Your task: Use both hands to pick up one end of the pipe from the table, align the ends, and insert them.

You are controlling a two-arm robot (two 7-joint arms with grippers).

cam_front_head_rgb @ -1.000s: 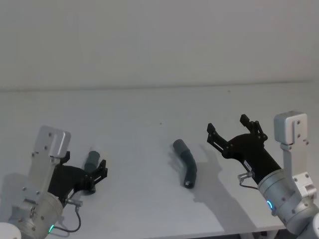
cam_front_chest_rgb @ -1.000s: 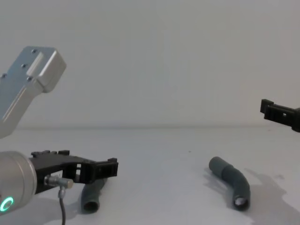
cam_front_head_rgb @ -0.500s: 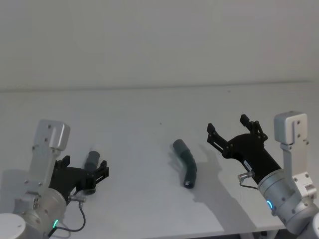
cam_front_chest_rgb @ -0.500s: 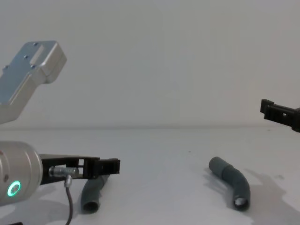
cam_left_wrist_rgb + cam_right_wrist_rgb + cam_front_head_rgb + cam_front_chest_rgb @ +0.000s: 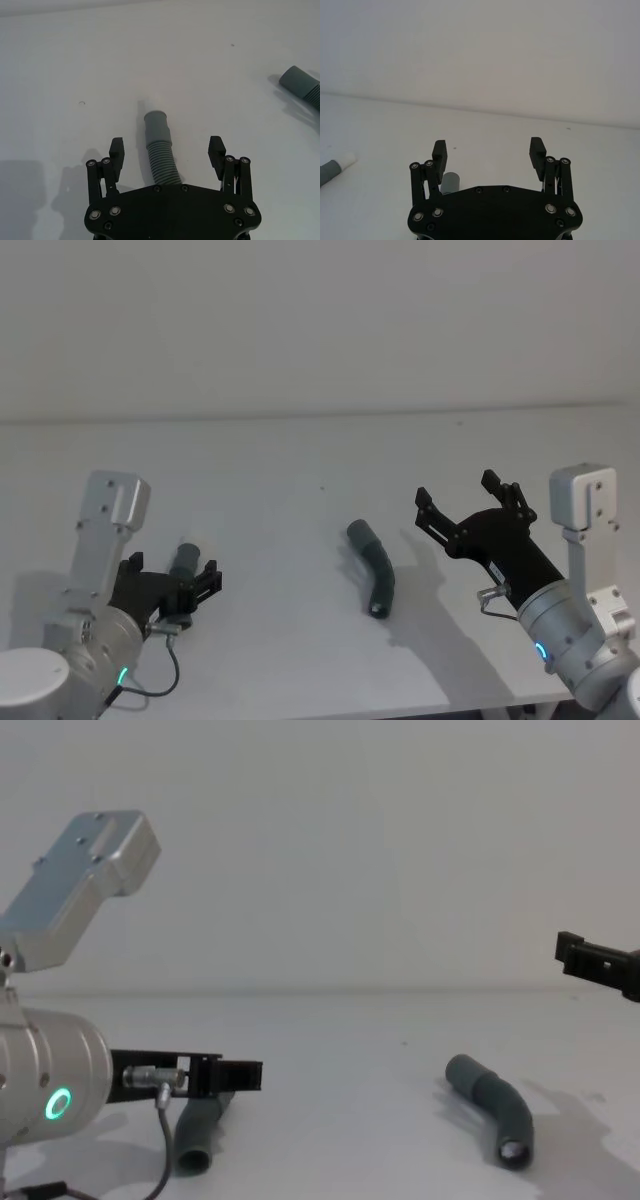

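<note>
- Left wrist view: left hand [image 5: 166, 145] wide open, its fingers either side of the left pipe piece [image 5: 161, 155], not touching it, near-left on the surface [image 5: 75, 60].
- Right hand [image 5: 456, 490] wide open, empty, just right of the other pipe piece [image 5: 374, 570].

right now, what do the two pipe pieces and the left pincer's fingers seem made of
Left pipe piece: matte grey plastic, likely flexible, given its ribbed section behind a smooth collar. Right pipe piece: same grey plastic, bent. Fingers of the open left pincer: matte black, probably hard plastic, with metal-looking screws.
</note>
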